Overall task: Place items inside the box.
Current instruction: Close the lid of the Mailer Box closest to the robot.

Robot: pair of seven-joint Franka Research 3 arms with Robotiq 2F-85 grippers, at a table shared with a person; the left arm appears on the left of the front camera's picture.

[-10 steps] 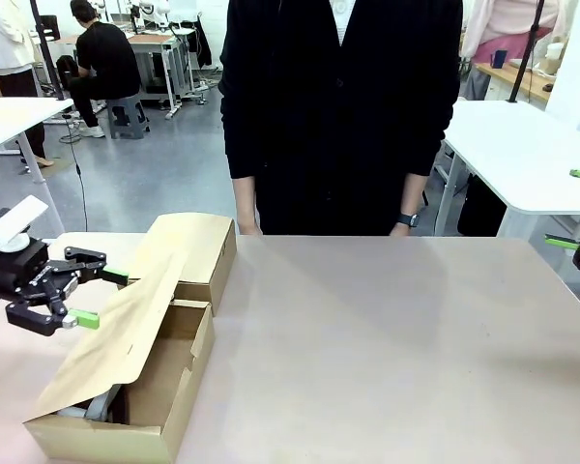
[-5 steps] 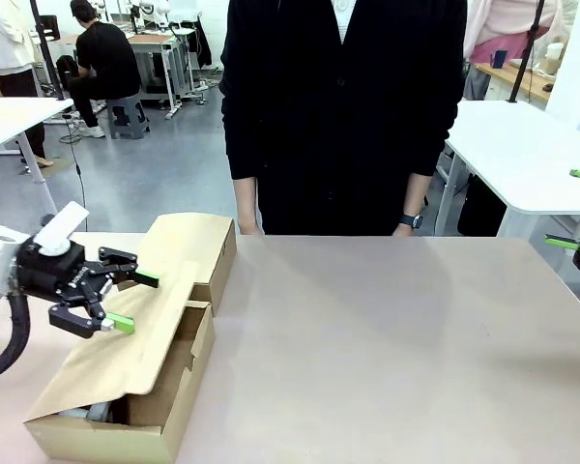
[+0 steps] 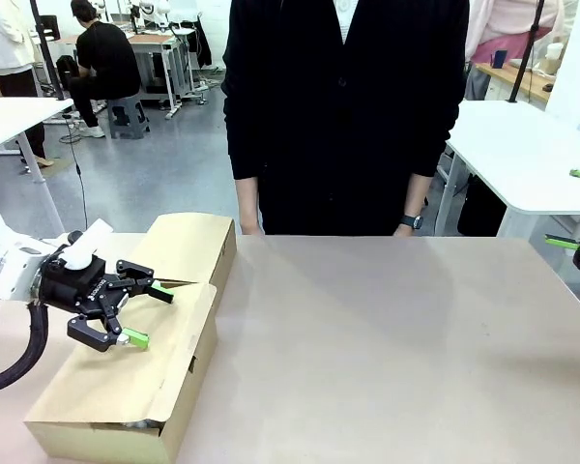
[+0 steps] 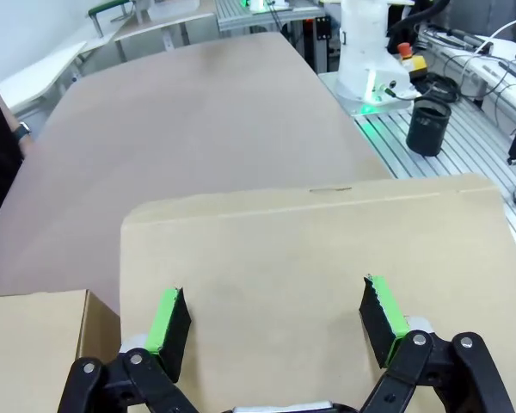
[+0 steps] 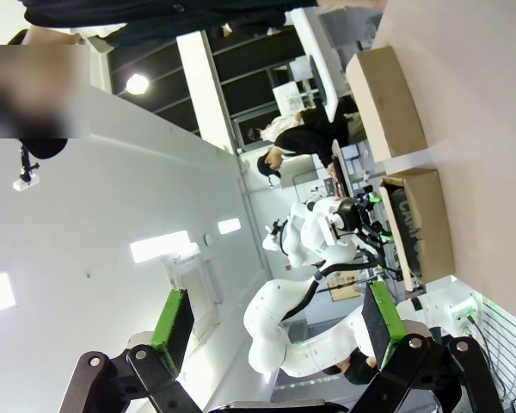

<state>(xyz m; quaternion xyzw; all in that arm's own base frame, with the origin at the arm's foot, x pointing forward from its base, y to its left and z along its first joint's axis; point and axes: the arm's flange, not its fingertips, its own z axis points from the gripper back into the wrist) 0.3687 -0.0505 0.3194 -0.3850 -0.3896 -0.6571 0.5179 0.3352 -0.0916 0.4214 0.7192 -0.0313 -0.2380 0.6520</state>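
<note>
Front view: a cardboard box (image 3: 126,387) sits at the table's (image 3: 387,338) near left, its lid flap lying almost flat over the opening, so the items inside cannot be seen. The left gripper (image 3: 143,311) hovers just above the flap, jaws apart. A person (image 3: 343,106) stands at the far edge.

Left wrist view: the left gripper (image 4: 275,318) spreads its green pads (image 4: 165,318) wide over the flap.

Right wrist view: the right gripper (image 5: 275,325) has its jaws apart, holding nothing, well away from the box (image 5: 426,228).
</note>
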